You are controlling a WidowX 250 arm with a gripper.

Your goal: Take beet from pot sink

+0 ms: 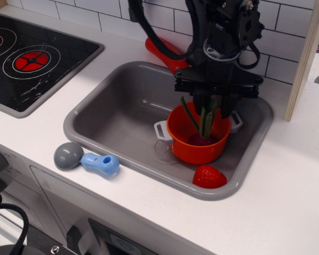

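The beet [202,141] sits in the orange pot [196,151], its purple bulb low inside and its green stalks [206,119] standing up. The pot, with white side handles, stands in the right half of the grey sink [111,106]. My gripper [211,109] hangs straight down over the pot. Its jaws have closed in on the upper stalks, and one stalk leans out to the left of them. The fingertips are partly hidden by the stalks and the pot rim.
A red strawberry [208,177] lies in the sink's front right corner. A red utensil [162,50] lies behind the sink by the tiled wall. A grey and blue toy [87,159] lies on the counter in front. A black stove [32,58] is at the left, a wooden post [308,53] at the right.
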